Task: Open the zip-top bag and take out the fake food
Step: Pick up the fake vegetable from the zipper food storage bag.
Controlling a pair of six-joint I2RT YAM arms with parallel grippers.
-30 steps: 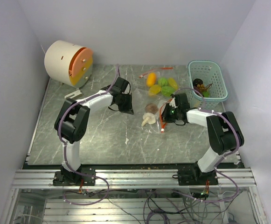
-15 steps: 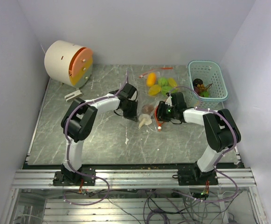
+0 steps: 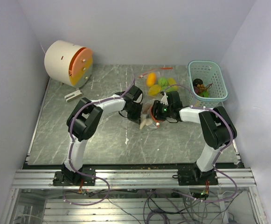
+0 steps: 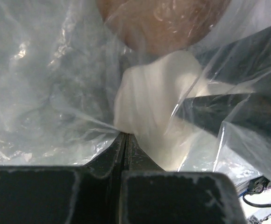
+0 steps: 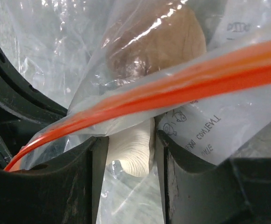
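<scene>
The zip-top bag (image 3: 150,99) lies crumpled at the table's middle, and its red-orange zip strip (image 5: 172,84) crosses the right wrist view. The fake food in it shows as a mushroom at the near end, with orange (image 3: 150,79), green (image 3: 163,82) and yellow pieces in another bag behind it. My left gripper (image 3: 139,115) (image 4: 125,135) is shut, pinching the bag's film beside the mushroom's white stem (image 4: 149,112). My right gripper (image 3: 155,114) (image 5: 128,144) is closing on the stem (image 5: 130,149) through the plastic. A separate round brown piece (image 5: 154,42) is beyond it.
A pale teal basket (image 3: 210,99) with dark toy pieces stands at the back right. A white drum with an orange face (image 3: 69,63) stands at the back left, with a small white part (image 3: 72,96) in front of it. Walls close in on both sides.
Both grippers have moved toward each other and met at the mushroom. The left went right, and the right went left, pulling the bag's zip end along.
</scene>
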